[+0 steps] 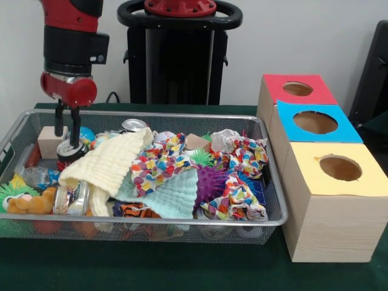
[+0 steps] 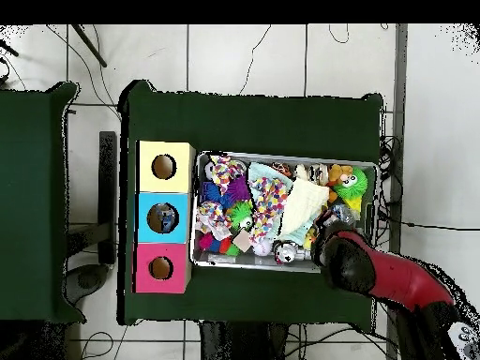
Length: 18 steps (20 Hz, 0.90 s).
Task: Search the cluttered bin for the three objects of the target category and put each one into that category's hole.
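A wire mesh bin [image 1: 182, 223] holds a jumble of cloths, spiky balls and soft toys. My gripper [image 1: 66, 138] hangs inside its far left corner, open, with its fingers just over a black can [image 1: 70, 151] standing on end. A second can [image 1: 133, 125] sits by the far rim, and a third can [image 1: 71, 199] lies half under a pale yellow cloth [image 1: 112, 160]. Beside the bin stand three wooden boxes with a red hole top [image 1: 297, 89], a blue hole top [image 1: 315, 122] and a yellow hole top [image 1: 340, 168]. In the overhead view my arm [image 2: 375, 272] covers the gripper.
A wooden block [image 1: 50, 140] rests right next to the gripper at the bin's corner. A purple spiky ball [image 1: 212, 182], patterned cloths [image 1: 239, 194] and an orange plush toy [image 1: 30, 204] fill the bin. Overhead, the boxes [image 2: 162, 218] line the bin's [image 2: 286, 266] left side.
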{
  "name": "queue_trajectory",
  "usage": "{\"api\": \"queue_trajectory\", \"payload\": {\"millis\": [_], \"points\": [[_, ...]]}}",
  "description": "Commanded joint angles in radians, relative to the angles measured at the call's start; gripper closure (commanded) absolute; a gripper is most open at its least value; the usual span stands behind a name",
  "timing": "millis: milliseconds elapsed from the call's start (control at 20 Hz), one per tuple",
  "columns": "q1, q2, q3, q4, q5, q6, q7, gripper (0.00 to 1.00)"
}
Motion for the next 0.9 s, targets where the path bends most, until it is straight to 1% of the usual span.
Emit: {"api": "queue_trajectory", "payload": {"millis": [50,500,650,750,850,900], "points": [[-0.033,0.128,0.129,-0.173,-0.08,0.069,-0.139,0.0],[0.001,0.121,0.087,-0.151,-0.105,0.03,-0.072,0.0],[-0.021,0.106,0.099,-0.142,-0.104,0.049,-0.079,0.0],[-0.046,0.103,0.119,-0.147,-0.077,0.1,-0.088,0.0],[-0.036,0.112,0.102,-0.173,-0.059,0.142,-0.086,0.0],[-0.035,0.115,0.096,-0.179,-0.059,0.146,-0.086,0.0]]}}
